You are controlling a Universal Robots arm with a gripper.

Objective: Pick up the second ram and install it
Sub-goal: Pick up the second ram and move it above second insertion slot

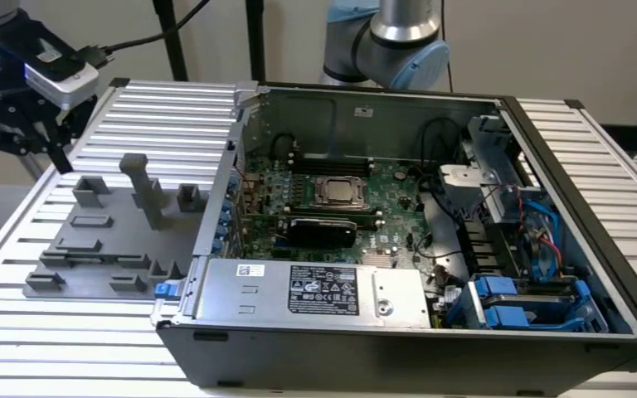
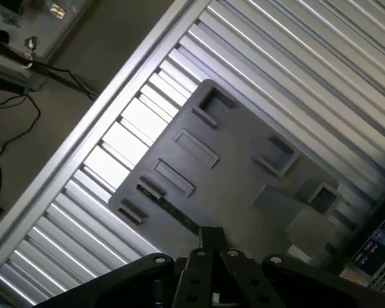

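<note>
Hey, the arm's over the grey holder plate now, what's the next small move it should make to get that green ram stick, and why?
Probably ease the pincer down and centre it over the second ram. The green stick lies on the grey holder plate, and the pincer hangs above the plate, apart from the stick.

Open computer case [image 1: 385, 365] sits beside grey holder tray [image 1: 119, 245]

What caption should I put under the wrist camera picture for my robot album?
The second ram sits on the grey holder plate, on the slatted metal table.
</note>
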